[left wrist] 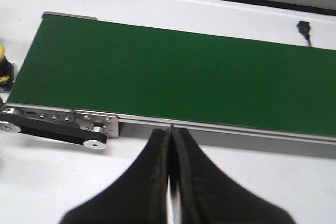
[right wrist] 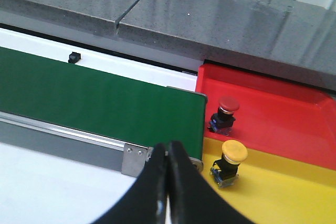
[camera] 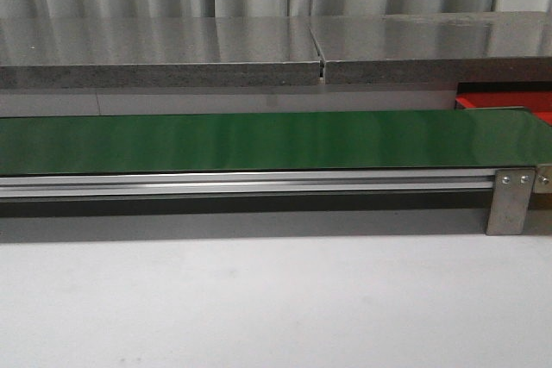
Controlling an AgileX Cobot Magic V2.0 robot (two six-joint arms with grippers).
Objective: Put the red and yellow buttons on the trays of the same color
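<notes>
No readable writing or brand marks anywhere. Right end effector (right wrist: 168, 169) pressed together, empty, bottom centre of the right wrist view. Just beyond it to the right, red button (right wrist: 226, 112) upright on red tray (right wrist: 283, 114), glossy domed cap on dark body. Yellow button (right wrist: 231, 161) upright on yellow tray (right wrist: 283, 192), nearer the fingers. Left end effector (left wrist: 170, 153) likewise together, empty, before the green belt (left wrist: 178, 77). Sliver of red tray at right edge of front view.
</notes>
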